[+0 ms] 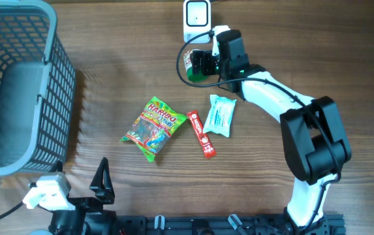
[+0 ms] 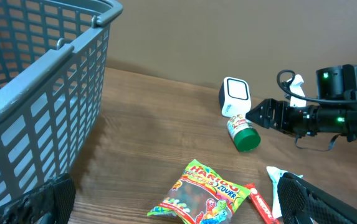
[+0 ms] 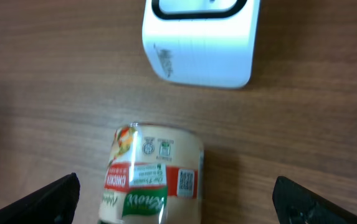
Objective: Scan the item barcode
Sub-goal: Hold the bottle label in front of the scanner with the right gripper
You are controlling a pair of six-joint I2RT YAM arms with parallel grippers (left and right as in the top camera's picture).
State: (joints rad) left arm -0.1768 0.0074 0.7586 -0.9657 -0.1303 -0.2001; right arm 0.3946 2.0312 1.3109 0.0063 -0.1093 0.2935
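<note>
**Item:** Knorr jar (image 3: 156,180), green lid, on its side on the wooden table (image 1: 108,78). Just short of the white barcode scanner (image 3: 198,43), a strip of bare wood between.

**Long axis:** base toward the scanner, lid away. Printed code (image 3: 186,182) turned upward, not toward the scanner.

**Right gripper** (image 3: 178,202): spread wide, nothing held. Just beside the jar, which sits dead ahead between the fingertips in the wrist view, spread set across the long axis. Contact not discernible. Nearer arm by far.

**Left gripper** (image 2: 178,211): spread wide, empty, well apart at the near table edge, by the grey basket (image 1: 17,85).

**Judged next:** closing across the jar's body, then presenting the code.
</note>
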